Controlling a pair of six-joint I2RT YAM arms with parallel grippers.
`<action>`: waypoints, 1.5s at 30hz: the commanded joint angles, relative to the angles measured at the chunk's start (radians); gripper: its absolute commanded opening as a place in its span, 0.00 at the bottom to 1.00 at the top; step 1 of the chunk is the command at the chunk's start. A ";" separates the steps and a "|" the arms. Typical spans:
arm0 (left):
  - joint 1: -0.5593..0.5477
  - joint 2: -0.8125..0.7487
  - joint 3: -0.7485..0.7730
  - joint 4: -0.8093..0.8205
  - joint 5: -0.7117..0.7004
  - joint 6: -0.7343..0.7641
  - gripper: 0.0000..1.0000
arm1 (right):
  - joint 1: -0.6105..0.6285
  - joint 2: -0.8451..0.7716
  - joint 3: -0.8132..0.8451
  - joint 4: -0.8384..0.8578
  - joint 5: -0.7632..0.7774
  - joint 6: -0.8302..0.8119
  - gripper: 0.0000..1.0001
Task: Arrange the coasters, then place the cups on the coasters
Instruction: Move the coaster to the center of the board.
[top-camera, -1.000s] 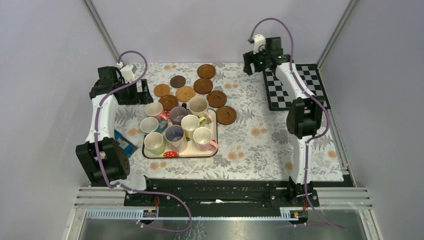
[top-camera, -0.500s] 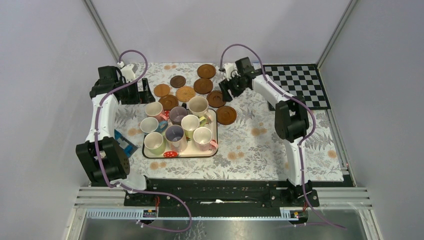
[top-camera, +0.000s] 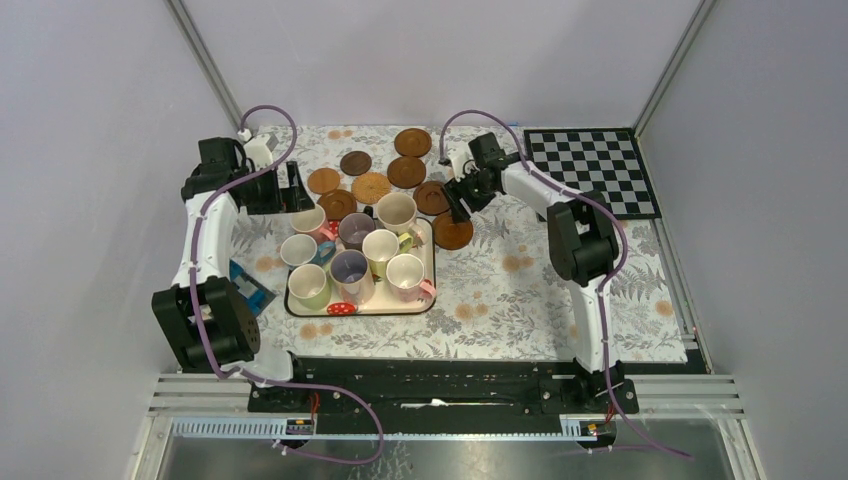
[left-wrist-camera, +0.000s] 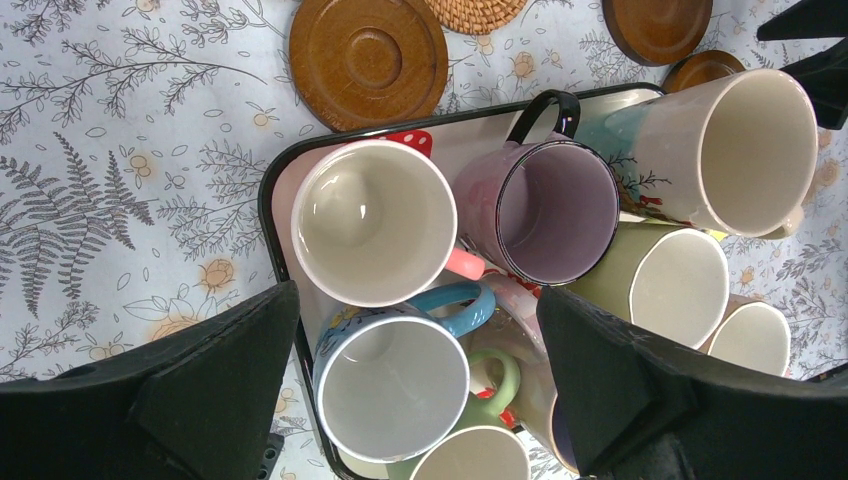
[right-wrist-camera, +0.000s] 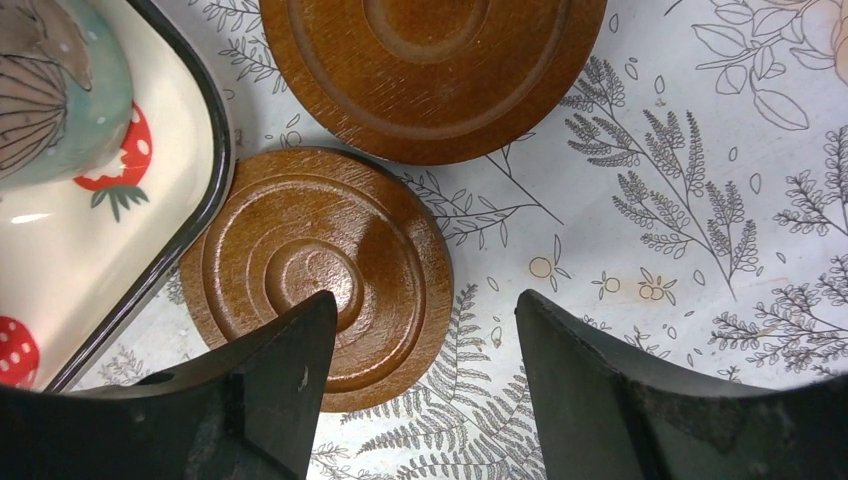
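Swinging in from the checkerboard mat (top-camera: 600, 165), the right fingers (right-wrist-camera: 250, 400) now hang half open, empty, above a dark coaster (right-wrist-camera: 300, 250) flat on the worktop (right-wrist-camera: 650, 200) against the tray (right-wrist-camera: 215, 170), nearer this arm; left fingers (left-wrist-camera: 200, 390) gape empty over the cups (left-wrist-camera: 375, 220)

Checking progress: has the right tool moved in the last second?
Yes. The right tool left the checkered mat and swung left, now over the coaster beside the tray.
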 joint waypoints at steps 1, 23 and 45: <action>0.000 -0.055 -0.003 0.018 0.039 -0.010 0.99 | 0.032 -0.042 -0.012 0.033 0.079 -0.029 0.73; 0.001 -0.073 -0.020 0.037 0.064 -0.018 0.99 | -0.028 -0.265 -0.350 0.053 0.174 -0.101 0.60; 0.000 -0.101 -0.035 0.037 0.071 -0.018 0.99 | -0.245 -0.496 -0.492 0.042 0.025 -0.084 0.60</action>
